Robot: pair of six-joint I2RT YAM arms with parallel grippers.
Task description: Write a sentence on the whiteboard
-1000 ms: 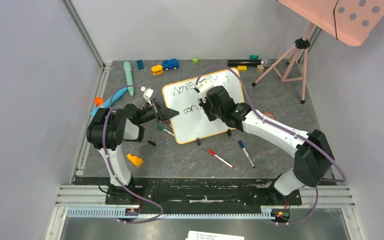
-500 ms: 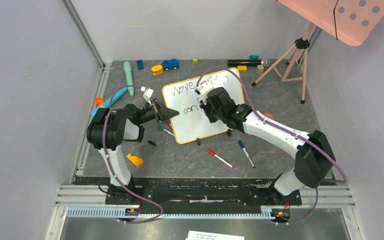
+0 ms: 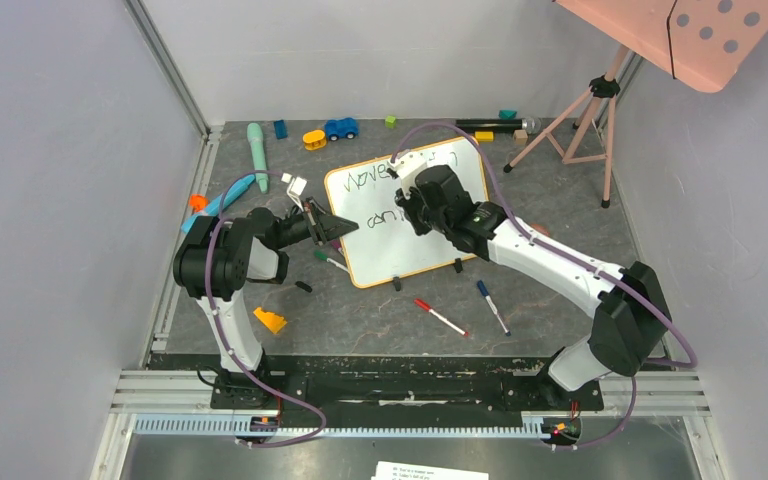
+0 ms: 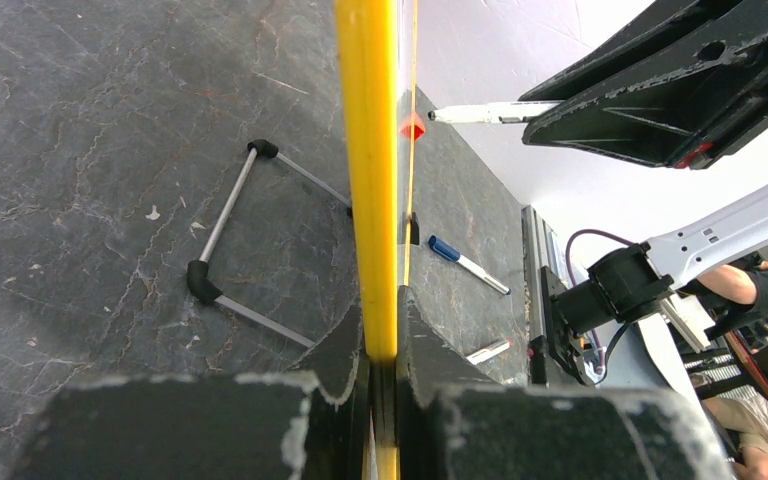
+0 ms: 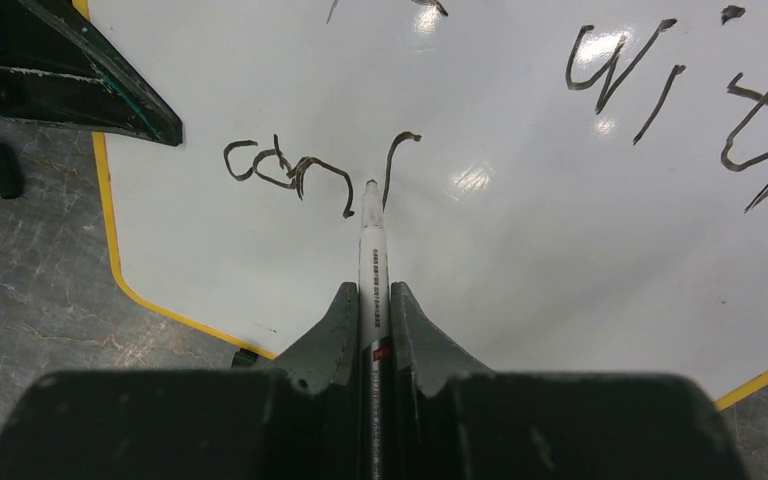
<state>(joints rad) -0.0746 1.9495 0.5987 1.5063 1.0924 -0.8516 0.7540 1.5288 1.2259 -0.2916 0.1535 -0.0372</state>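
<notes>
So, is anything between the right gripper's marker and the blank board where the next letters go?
Nothing visible. The right gripper holds the marker, tip at the whiteboard beside the last stroke of the sentence; the surface beyond is bare. The left gripper clamps the board's edge, off to the side.

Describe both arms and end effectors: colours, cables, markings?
The left arm and right arm have white links, black joint housings and a purple cable looping along each. The left end effector and right end effector are matte black, with wedge-shaped fingers and scuffed pale edges. A small green light sits near the right wrist.
</notes>
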